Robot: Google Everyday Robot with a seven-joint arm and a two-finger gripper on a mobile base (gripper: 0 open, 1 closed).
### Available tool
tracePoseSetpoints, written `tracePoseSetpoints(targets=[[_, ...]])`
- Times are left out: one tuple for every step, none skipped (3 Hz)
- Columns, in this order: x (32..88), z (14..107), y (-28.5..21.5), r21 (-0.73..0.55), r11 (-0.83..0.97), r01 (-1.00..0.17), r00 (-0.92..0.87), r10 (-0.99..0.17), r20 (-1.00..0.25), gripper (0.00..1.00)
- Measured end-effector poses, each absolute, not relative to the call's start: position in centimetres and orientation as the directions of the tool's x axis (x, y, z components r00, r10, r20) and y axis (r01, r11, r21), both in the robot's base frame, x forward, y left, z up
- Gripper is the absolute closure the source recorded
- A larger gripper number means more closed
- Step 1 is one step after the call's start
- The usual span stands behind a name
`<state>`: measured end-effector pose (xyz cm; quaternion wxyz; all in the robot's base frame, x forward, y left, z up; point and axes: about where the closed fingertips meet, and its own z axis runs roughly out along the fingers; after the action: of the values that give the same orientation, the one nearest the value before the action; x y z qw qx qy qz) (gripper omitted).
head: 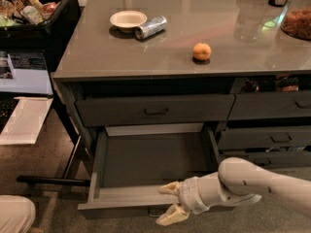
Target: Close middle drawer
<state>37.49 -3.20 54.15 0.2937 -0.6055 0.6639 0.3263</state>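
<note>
Gripper (160,205): down low at the front lip of the pulled-out drawer, a little right of its middle
Fingers (171,188): partly open and closing; one pale finger lies over the top edge of the drawer front, the other hangs in front of it and lower, with nothing pinched between them
Arm (262,181): a fat pale limb coming in from the lower right, level with the drawer front
Middle drawer (146,161): drawn far out from under the top drawer, its shallow grey box showing, low walls on both sides, front panel nearest me
Top drawer (121,111): shut flush, a dark handle at its centre
Right-hand drawers (272,139): narrower grey fronts just beside the open one
Countertop (97,57): glossy grey, above it all
Bowl (128,19): pale, upright, towards the back left
Can (150,27): lying on its side just beside the bowl
Orange fruit (202,51): alone near the counter's front edge, well apart from both
</note>
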Motion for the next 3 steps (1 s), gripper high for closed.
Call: tracePoseSetpoints(targets=[[36.5, 51.8, -0.8, 0.089, 0.058, -0.994, -0.106, -0.602, -0.792, 0.59], [35.5, 48.7, 1.2, 0.109, 0.071, -0.991, -0.130, -0.606, -0.785, 0.83], [36.0, 45.4, 2.3, 0.124, 0.089, -0.988, -0.152, -0.605, -0.781, 1.00]])
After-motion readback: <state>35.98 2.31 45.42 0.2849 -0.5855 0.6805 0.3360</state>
